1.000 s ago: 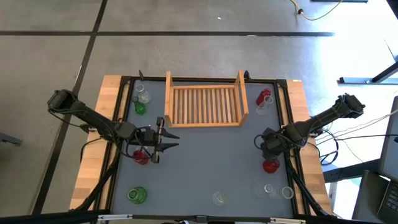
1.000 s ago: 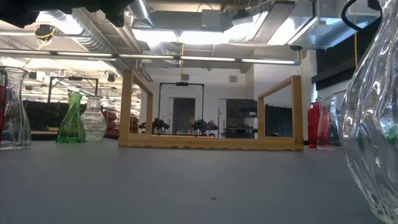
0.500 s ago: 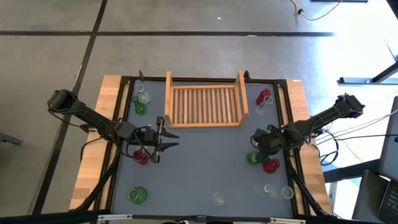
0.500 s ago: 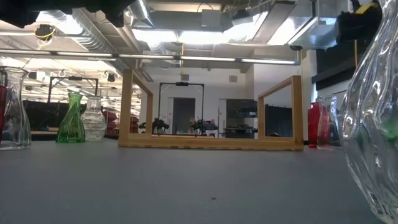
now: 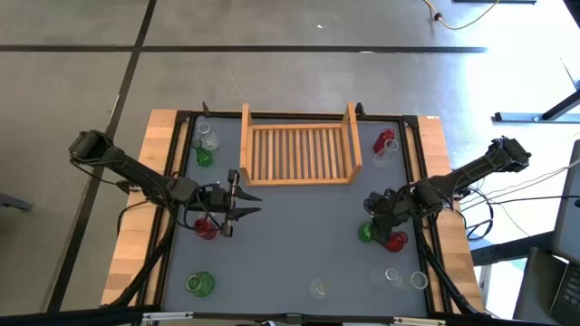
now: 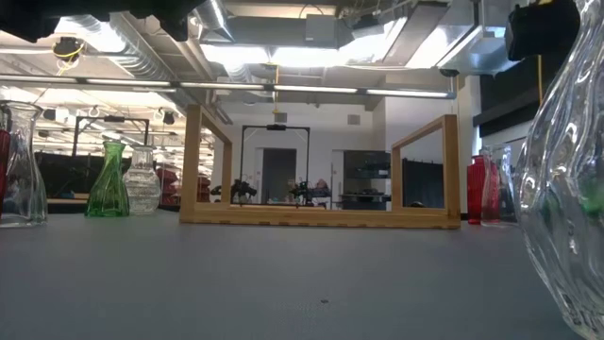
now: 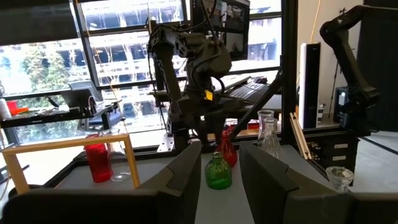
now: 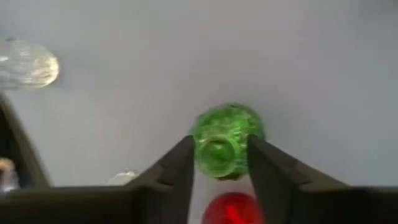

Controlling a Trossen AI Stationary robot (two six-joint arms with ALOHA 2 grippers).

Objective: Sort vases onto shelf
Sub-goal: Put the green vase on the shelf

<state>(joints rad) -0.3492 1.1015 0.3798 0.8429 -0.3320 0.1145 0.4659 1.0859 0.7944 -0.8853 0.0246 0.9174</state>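
right gripper point(image 8: 219, 163) jaws spread, released; green vase point(image 8: 225, 140) neck between fingertips, red vase point(image 8: 231, 208) just behind. left gripper point(image 5: 237, 201) released, nothing between jaws.

Both arms are matte black, built of slim jointed links with rounded housings. Thin black cables trail from the right arm point(image 5: 462, 179). The left claw point(image 7: 217, 177) shows two dark, pointed fingers.

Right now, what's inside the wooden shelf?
Nothing that shows: the shelf has only its bare slats, with no vase on them. The vases stand outside it, like the green vase under the right gripper, whose jaws straddle its neck.
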